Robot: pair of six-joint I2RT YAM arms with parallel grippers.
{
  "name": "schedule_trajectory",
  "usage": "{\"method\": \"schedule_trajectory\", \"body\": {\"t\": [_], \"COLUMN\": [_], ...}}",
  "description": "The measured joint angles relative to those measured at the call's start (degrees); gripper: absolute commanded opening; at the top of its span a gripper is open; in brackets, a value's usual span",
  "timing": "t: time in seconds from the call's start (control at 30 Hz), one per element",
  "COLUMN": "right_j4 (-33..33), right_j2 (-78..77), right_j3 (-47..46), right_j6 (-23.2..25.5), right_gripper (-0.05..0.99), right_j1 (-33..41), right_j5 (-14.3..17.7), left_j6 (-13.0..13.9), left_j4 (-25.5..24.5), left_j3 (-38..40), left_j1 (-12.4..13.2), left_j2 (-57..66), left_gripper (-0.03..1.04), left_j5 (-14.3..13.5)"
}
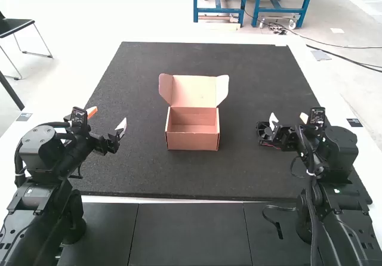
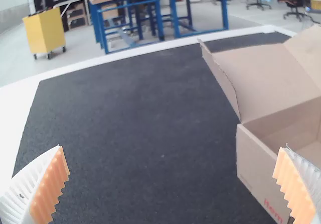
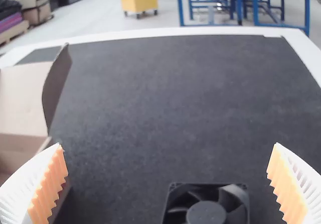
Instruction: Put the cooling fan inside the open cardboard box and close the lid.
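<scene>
The right claw is spread wide, and the black square plastic cooling fan lies flat just below it, between its fingers. The left claw is spread too, with the open brown cardboard box near its right finger.

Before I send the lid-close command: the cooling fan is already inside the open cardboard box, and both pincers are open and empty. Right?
Not quite. The cooling fan is not in the cardboard box. It lies on the black mat beside the right pincer, as the high view shows. The rest holds: the box is open, and the right pincer and left pincer are open and empty.
</scene>
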Motion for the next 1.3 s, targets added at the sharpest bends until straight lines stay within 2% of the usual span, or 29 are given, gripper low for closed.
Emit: {"method": "schedule_trajectory", "body": {"t": [0.27,0.37,0.43,0.53,0.73,0.83,0.97,1.03,1.17,1.3], "right_j4": [0.02,0.92,3.93,8.41,13.33,14.27,14.34,12.11,1.97,-12.17], "right_j2": [0.00,0.00,0.00,0.00,0.35,3.69,16.33,23.82,36.52,45.46], "right_j3": [0.00,0.00,0.00,0.00,0.13,2.80,12.17,18.12,30.47,43.36], "right_j6": [-0.74,-0.42,0.37,1.27,2.71,3.58,5.11,5.70,6.23,6.12], "right_gripper": [0.91,0.91,0.91,0.91,0.91,0.91,0.91,0.91,0.91,0.91], "right_j1": [0.00,0.00,0.00,0.00,0.00,0.00,0.00,0.00,0.00,0.00], "right_j5": [0.00,0.28,1.18,3.21,5.55,5.95,6.95,7.61,8.66,9.11], "left_j6": [0.20,-0.48,-1.64,-3.87,-6.67,-7.19,-7.91,-8.96,-10.34,-7.43], "left_j4": [0.26,2.62,4.87,9.62,11.91,14.01,14.25,12.46,5.88,-0.70], "left_j3": [0.00,0.00,0.00,0.00,1.14,5.09,14.62,20.39,33.35,43.58], "left_j1": [0.00,0.02,0.00,0.00,0.07,0.07,0.07,0.07,0.22,0.48], "left_j2": [0.00,0.00,0.00,-0.02,0.31,3.87,17.31,25.83,41.42,51.06], "left_gripper": [0.96,0.96,0.96,0.96,0.95,0.95,0.96,0.96,0.96,0.95], "left_j5": [0.00,0.00,-0.26,-1.84,-5.18,-7.06,-8.76,-9.25,-9.68,-9.81]}}
